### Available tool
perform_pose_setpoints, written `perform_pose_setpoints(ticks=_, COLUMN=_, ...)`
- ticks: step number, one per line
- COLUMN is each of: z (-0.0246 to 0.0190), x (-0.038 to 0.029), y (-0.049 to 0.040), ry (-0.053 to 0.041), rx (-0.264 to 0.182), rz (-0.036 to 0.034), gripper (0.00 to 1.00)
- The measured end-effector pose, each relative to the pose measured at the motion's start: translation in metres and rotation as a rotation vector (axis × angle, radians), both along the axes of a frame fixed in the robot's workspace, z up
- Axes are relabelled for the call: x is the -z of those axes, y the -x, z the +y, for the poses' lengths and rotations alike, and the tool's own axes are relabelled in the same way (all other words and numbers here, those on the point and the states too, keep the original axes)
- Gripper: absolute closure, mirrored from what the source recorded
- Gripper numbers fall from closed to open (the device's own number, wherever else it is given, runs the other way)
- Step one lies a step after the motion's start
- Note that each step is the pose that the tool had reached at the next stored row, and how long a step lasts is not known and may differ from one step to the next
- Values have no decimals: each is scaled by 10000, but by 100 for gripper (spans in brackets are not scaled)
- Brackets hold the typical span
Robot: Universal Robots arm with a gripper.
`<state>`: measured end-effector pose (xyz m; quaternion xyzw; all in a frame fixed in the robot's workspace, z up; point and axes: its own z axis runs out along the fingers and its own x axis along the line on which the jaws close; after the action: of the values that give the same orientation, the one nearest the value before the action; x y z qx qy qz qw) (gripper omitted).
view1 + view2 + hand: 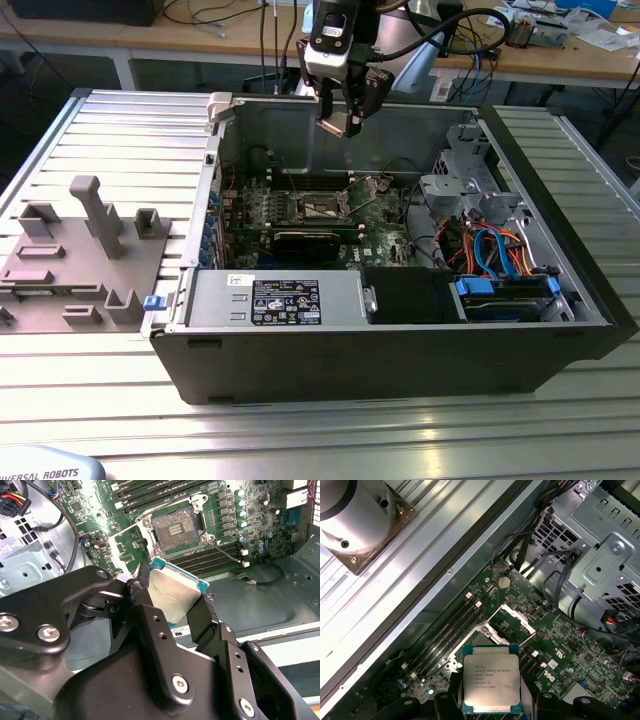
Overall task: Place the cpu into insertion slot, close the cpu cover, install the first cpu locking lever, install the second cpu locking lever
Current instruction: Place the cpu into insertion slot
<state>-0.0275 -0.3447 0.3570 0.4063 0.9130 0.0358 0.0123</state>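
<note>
As the gripper (343, 122) hovers over the case (400, 350), clamped on the cpu (175, 592), the second wrist view bares the insertion slot (176, 526), the first wrist view the lifted cpu cover (514, 624).

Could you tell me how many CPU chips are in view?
1: the cpu is gripped by the end effector, clear of the empty insertion slot. Others could be hidden.

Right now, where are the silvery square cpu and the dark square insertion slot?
silvery square cpu (491, 680): first wrist view, middle of top face.
dark square insertion slot (176, 527): second wrist view, socket centre.
</note>
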Motion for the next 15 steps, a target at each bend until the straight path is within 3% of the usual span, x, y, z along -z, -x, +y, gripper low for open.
perform_pose_setpoints(ticks=15, z=0, x=0, y=0, ry=0, rx=75, rz=0, gripper=46)
